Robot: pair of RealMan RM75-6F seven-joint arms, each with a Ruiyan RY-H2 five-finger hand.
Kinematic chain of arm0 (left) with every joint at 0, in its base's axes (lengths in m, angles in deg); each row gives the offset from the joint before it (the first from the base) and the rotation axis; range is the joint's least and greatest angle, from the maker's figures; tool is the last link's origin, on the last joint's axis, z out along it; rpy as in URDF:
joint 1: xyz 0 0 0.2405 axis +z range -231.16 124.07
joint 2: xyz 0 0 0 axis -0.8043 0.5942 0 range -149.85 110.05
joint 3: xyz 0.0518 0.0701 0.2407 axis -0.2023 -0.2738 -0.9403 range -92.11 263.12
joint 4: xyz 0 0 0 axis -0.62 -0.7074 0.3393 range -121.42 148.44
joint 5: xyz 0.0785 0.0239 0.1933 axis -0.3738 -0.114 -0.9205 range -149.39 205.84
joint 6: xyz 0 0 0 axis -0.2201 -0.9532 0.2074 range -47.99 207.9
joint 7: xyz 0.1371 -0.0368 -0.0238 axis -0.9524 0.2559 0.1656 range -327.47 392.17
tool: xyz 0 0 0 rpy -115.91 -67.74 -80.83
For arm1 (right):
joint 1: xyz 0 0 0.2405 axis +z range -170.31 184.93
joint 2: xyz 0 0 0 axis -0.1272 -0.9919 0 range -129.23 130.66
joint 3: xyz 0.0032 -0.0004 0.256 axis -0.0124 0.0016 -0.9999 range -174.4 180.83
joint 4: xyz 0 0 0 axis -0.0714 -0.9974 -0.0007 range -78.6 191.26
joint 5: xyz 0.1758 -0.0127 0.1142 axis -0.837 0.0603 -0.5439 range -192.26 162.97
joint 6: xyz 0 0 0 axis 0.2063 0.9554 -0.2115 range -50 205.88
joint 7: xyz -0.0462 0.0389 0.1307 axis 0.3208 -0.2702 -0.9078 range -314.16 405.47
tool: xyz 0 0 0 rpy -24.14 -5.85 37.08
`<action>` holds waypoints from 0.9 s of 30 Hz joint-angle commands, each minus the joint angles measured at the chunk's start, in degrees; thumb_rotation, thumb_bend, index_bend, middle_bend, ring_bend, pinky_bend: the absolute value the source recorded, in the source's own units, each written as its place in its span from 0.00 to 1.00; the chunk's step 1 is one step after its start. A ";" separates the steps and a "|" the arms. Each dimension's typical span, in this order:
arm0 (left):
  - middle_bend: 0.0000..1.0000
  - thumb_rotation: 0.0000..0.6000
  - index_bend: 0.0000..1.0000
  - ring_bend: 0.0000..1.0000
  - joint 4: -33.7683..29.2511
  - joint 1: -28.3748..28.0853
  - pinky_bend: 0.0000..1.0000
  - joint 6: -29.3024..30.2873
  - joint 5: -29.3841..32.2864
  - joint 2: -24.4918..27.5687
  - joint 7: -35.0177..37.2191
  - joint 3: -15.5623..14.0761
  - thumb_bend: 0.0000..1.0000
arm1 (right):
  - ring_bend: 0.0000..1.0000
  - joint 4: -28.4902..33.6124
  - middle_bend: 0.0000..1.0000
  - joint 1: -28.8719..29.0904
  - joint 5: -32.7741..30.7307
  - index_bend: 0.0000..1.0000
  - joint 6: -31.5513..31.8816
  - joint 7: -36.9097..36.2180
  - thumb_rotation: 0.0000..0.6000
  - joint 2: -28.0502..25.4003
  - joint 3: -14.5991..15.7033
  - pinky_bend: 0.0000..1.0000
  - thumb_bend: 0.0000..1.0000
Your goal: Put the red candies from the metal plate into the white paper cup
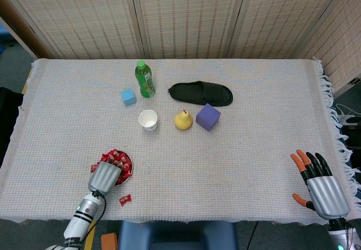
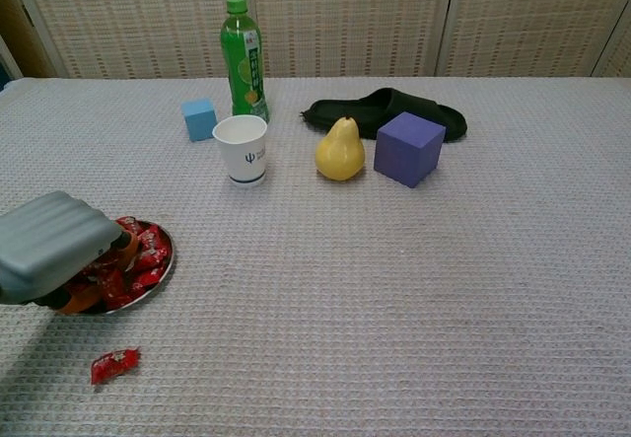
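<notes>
Woven-cloth table (image 1: 248, 148) showed nothing done yet: white paper cup (image 1: 148, 119) looked empty, left hand (image 1: 104, 176) was curled over red candies (image 2: 143, 254) on the round metal plate (image 2: 163, 264), actual grasp unclear, one stray candy (image 2: 114, 364) lay off-plate, right hand (image 1: 322, 189) sat spread and empty.

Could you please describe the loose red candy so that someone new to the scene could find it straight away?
Start at the metal plate near the table's front left edge, where the left hand is over the pile of candies. The loose candy lies on the cloth just in front of that plate, toward the robot. It is the only red wrapper well clear of the plate, lying alone.
</notes>
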State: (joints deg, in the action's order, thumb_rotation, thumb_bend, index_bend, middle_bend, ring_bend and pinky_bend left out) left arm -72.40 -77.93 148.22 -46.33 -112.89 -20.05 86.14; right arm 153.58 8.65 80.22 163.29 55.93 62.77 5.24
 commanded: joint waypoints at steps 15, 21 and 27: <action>0.53 1.00 0.55 0.50 -2.31 -0.30 0.93 0.39 -1.54 3.52 6.13 0.14 0.37 | 0.00 0.05 0.00 0.13 -0.07 0.00 -0.18 0.06 1.00 0.01 0.11 0.00 0.05; 0.56 1.00 0.56 0.52 -2.09 -0.16 0.94 1.19 -2.36 3.37 6.75 0.01 0.37 | 0.00 0.00 0.00 0.11 0.29 0.00 -0.11 -0.36 1.00 -0.13 0.34 0.00 0.05; 0.56 1.00 0.56 0.52 -4.01 -0.64 0.93 3.39 -4.63 5.08 8.95 1.66 0.38 | 0.00 -0.09 0.00 0.17 0.25 0.00 -0.12 -0.97 1.00 -0.38 0.35 0.00 0.05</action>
State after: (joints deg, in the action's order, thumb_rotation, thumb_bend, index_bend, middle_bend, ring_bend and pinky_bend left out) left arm -76.07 -78.39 151.45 -50.81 -108.16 -11.50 87.44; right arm 153.50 8.81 80.47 163.19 54.97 62.39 5.60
